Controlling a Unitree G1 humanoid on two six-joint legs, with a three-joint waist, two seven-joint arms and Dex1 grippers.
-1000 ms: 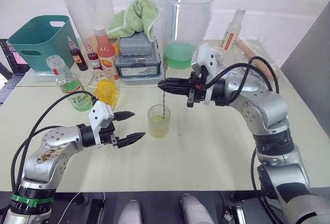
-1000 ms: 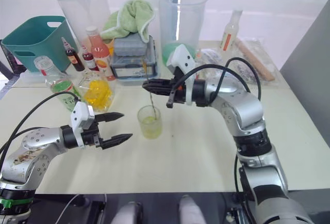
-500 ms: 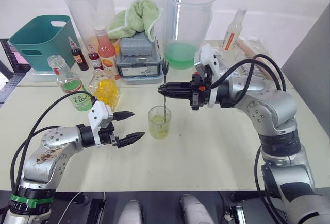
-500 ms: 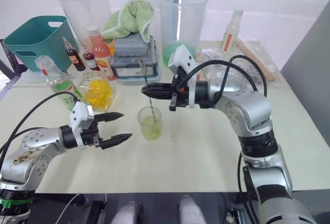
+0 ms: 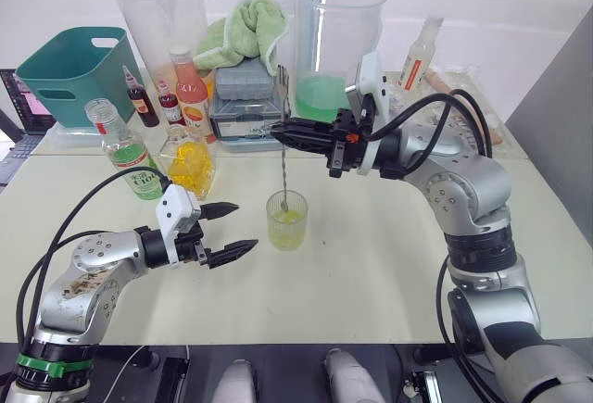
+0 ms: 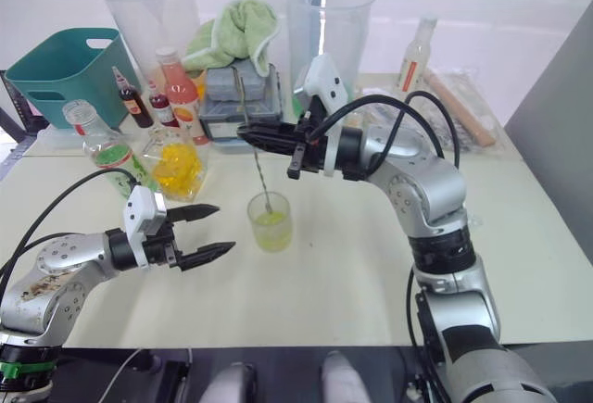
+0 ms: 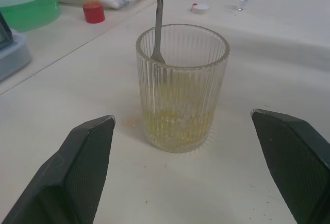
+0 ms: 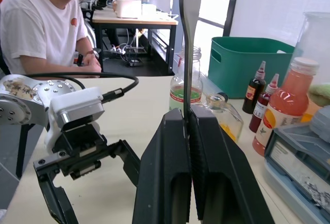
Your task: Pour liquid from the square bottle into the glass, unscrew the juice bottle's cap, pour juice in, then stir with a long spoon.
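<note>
So the stirring step looks to be underway: the long spoon [image 5: 283,170] is pinched high on its shaft by the right gripper [image 5: 278,131], fingers pressed together on it, and it's angled down so the bowl end sits inside the glass [image 5: 286,219]. Holding it that high is probably what keeps the fingers clear of the rim while the tip reaches the yellow-green mix at the bottom. The glass is standing upright on the table [image 5: 389,264] near the middle, with nothing gripping it. The left gripper [image 5: 225,229] is parked just beside it with its fingers spread wide, aimed at the glass but not touching, likely ready to steady it if the spoon drags it around. Behind and to the left, the square bottle [image 5: 190,161] and the juice bottle [image 5: 125,150] are set down close together, the juice bottle with its neck open. Further back it's pretty crowded: an orange-pink bottle [image 5: 189,95], a grey box [image 5: 246,102], a big pitcher with green liquid [image 5: 335,46], a teal basket [image 5: 72,71]. None of it is in the spoon's way though. A seated person [image 8: 46,28] is visible in the right wrist view.
</note>
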